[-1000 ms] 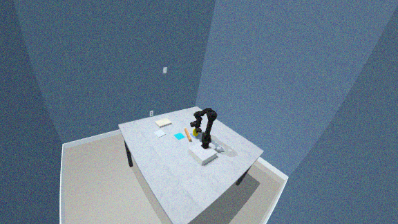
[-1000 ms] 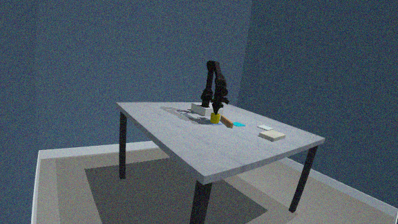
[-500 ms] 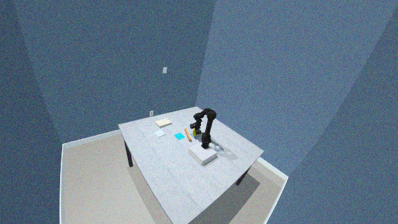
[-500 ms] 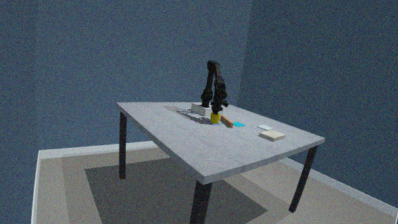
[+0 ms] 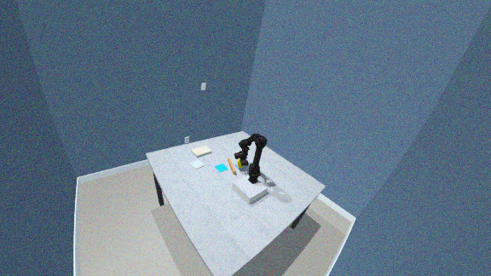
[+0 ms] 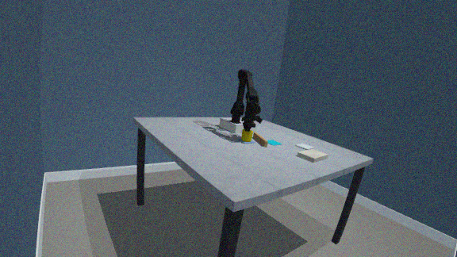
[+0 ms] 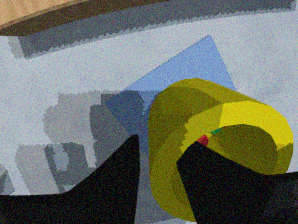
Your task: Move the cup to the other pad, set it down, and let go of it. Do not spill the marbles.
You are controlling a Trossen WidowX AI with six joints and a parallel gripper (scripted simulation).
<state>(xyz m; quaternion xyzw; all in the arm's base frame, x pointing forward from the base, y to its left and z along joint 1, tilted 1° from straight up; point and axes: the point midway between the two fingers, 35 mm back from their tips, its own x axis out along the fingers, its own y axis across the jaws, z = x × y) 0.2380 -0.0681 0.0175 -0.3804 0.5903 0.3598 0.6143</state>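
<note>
The yellow cup (image 5: 240, 163) (image 6: 247, 136) (image 7: 255, 112) stands on the blue pad (image 7: 200, 60). A red marble (image 7: 202, 140) and a bit of a green one (image 7: 215, 132) show inside; the right finger hides the rest of the inside. My gripper (image 6: 247, 129) (image 7: 156, 139) is low at the cup, its fingers partly open astride one side wall. The right finger is inside the cup and the left finger outside, with a narrow gap to the wall in the wrist view. The cyan pad (image 5: 221, 168) (image 6: 274, 143) lies bare across the wooden bar.
The wooden bar (image 5: 232, 166) (image 6: 260, 140) (image 7: 30, 14) lies between the cup and the cyan pad. Beyond that pad are a thin white square (image 5: 197, 164) (image 6: 305, 147) and a cream block (image 5: 201, 151) (image 6: 312, 155). The arm stands on a white base (image 5: 249, 190).
</note>
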